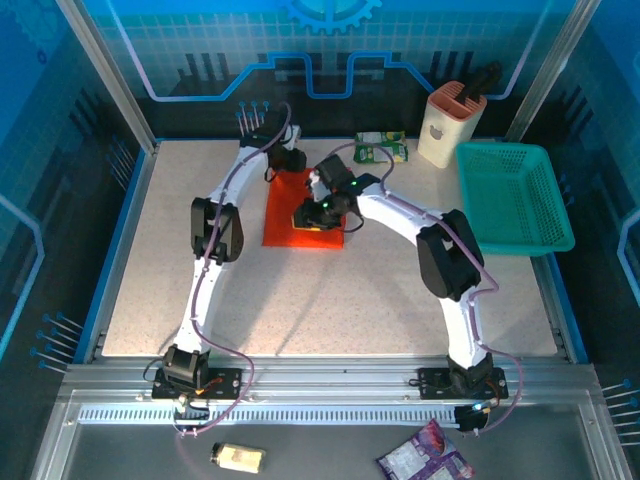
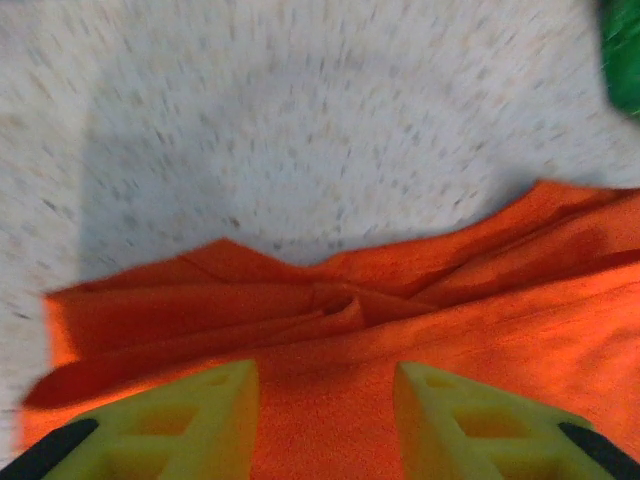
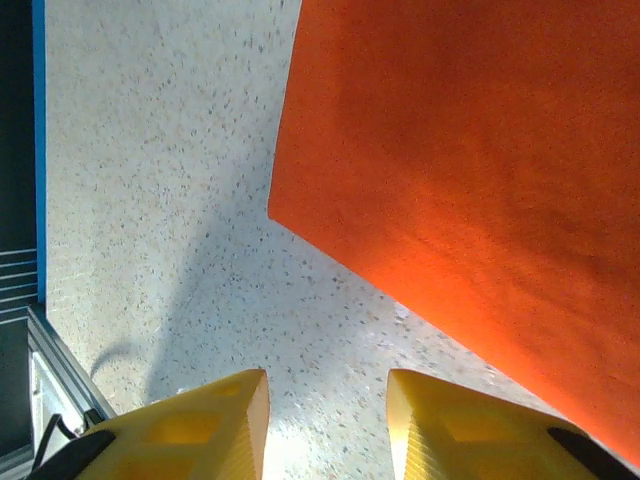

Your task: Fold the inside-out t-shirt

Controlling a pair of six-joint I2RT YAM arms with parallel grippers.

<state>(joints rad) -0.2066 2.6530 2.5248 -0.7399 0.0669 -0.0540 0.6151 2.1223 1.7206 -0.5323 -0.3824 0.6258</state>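
The inside-out t-shirt (image 1: 290,205) lies on the table as a flat, bright orange oblong. My left gripper (image 1: 284,166) hangs at its far end. In the left wrist view this gripper (image 2: 325,405) is open, its yellow fingers (image 2: 215,420) apart just above the wrinkled layered hem of the shirt (image 2: 330,310), pinching nothing. My right gripper (image 1: 308,222) is at the shirt's near right part. In the right wrist view it (image 3: 328,410) is open over bare table, beside a straight, smooth edge and corner of the shirt (image 3: 470,170).
A teal mesh basket (image 1: 515,195) sits at the right edge. A beige holder (image 1: 450,125) and a green packet (image 1: 382,148) stand at the back. The table (image 1: 330,300) in front of the shirt is bare. A small bottle and a purple packet lie below the rail.
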